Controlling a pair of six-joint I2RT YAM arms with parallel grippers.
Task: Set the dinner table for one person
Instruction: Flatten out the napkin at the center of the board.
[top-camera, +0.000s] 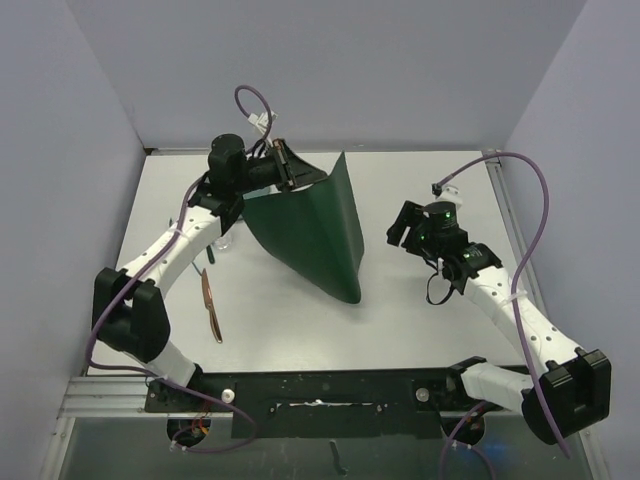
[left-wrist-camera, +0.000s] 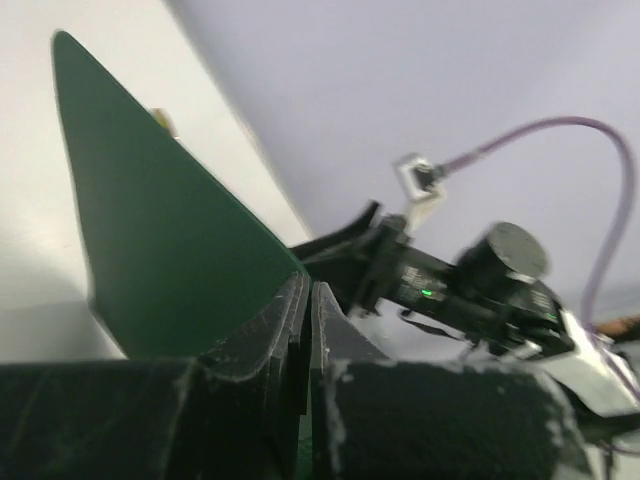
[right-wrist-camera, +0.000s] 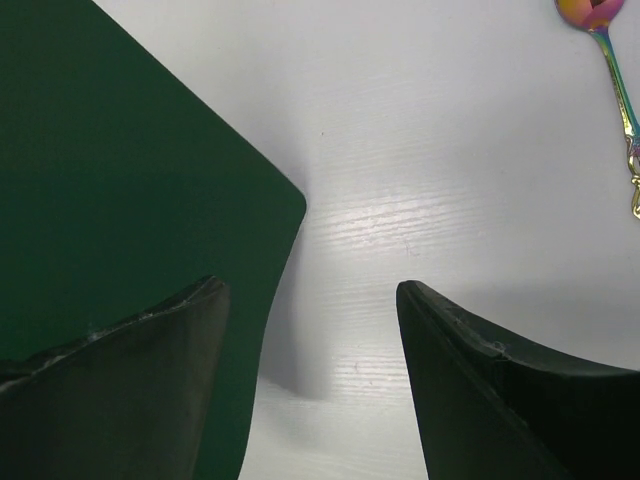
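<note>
A dark green placemat is lifted off the white dinner table and hangs curled, its lowest corner near the table's middle. My left gripper is shut on its upper far edge. In the left wrist view the fingers pinch the green placemat between them. My right gripper hovers open just right of the mat. In the right wrist view its gripper spans bare table, with the placemat's corner at its left finger and nothing held.
A slim copper-coloured utensil lies on the table under the left arm. An iridescent spoon lies on the table at the top right of the right wrist view. Grey walls close in the table on three sides.
</note>
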